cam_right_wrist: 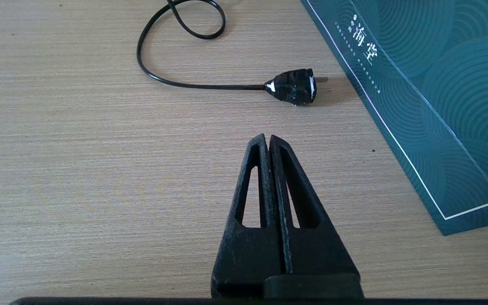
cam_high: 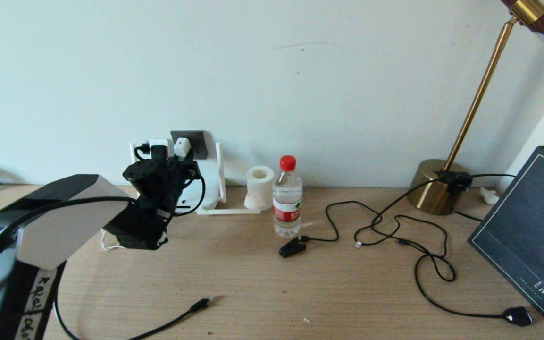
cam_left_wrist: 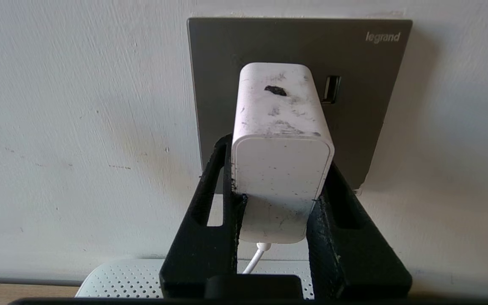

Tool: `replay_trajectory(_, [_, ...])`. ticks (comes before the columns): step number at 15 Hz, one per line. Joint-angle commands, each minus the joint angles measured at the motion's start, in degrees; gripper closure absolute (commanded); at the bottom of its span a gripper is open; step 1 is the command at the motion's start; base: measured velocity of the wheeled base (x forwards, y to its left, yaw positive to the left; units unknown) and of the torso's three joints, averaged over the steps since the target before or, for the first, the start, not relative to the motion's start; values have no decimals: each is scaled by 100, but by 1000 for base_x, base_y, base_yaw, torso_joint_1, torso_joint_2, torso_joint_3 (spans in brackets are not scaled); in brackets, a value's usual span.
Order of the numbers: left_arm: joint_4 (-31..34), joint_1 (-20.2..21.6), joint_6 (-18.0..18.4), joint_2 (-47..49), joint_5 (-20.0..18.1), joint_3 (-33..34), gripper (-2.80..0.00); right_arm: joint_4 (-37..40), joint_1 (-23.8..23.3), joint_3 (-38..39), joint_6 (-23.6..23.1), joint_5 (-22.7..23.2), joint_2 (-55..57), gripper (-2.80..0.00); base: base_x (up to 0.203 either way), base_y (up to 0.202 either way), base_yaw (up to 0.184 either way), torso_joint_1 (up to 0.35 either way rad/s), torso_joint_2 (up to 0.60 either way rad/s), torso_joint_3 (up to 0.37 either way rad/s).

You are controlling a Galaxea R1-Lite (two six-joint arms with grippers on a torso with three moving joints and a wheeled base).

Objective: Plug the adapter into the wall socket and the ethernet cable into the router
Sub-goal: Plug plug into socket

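The white adapter (cam_left_wrist: 282, 169) sits between the black fingers (cam_left_wrist: 210, 199) of my left gripper (cam_left_wrist: 278, 178), which is shut on its sides. Its far end rests against the dark grey wall socket (cam_left_wrist: 362, 106), and its thin white cord hangs down below it. In the head view the left gripper (cam_high: 180, 160) is up at the wall socket (cam_high: 197, 140), above the white router (cam_high: 208, 189), whose stick antennas stand against the wall. The ethernet cable's connector (cam_high: 203, 302) lies loose on the front of the table. My right gripper (cam_right_wrist: 268, 139) hovers shut and empty over bare wood.
A water bottle (cam_high: 287, 198) and a tissue roll (cam_high: 259, 186) stand right of the router. A small black clip-like plug (cam_high: 292, 248) and a tangled thin cord lie mid-table. A brass lamp (cam_high: 434, 189), a dark box (cam_high: 526, 236) and a chunky black plug (cam_right_wrist: 294, 87) are at the right.
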Motion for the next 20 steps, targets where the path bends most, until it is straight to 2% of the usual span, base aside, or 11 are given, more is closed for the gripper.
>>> replay_trajectory(1, [8, -15, 6, -166, 1, 1, 0, -3, -1, 0, -5, 0, 6, 0, 0, 0, 0, 0, 0, 0])
replay_trajectory(20, [34, -31, 7, -87, 1, 1, 0, -3, -1, 0, -5, 0, 6, 0, 0, 0, 0, 0, 0, 0])
